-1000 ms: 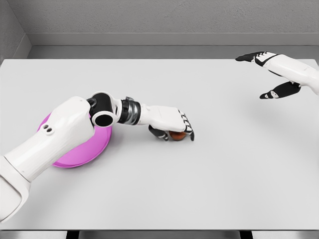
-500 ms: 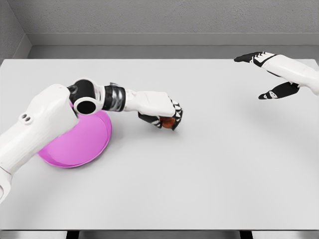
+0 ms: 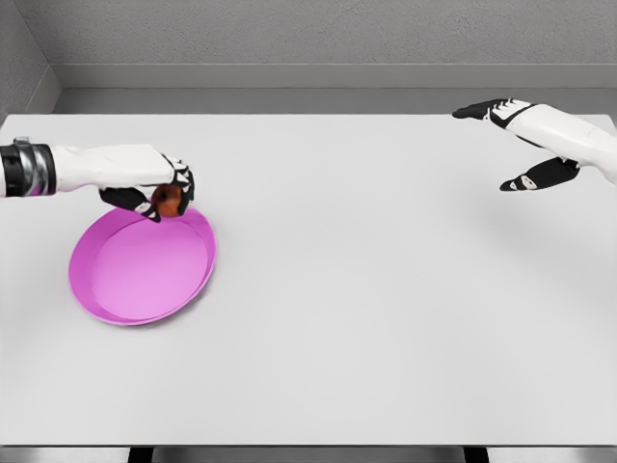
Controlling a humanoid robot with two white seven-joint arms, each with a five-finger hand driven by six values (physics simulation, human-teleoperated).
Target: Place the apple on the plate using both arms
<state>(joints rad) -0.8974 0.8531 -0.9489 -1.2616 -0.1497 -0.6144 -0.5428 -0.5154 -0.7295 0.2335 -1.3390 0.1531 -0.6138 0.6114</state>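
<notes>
Head view, item by item. Plate (image 3: 135, 280): pink, lying flat on the white worktop (image 3: 386, 309). Apple (image 3: 168, 200): clamped in the fingers of my left robot hand (image 3: 154, 193), over the plate's far rim. My right robot hand (image 3: 521, 145): well apart from the plate, above the worktop's far corner, fingers spread, holding nothing.

A pale grey worktop (image 3: 386, 328) is seen filling most of the view, its surface smooth and matte. Behind its far edge a textured grey wall (image 3: 318, 34) is shown, and dark gaps are glimpsed beneath its near edge
</notes>
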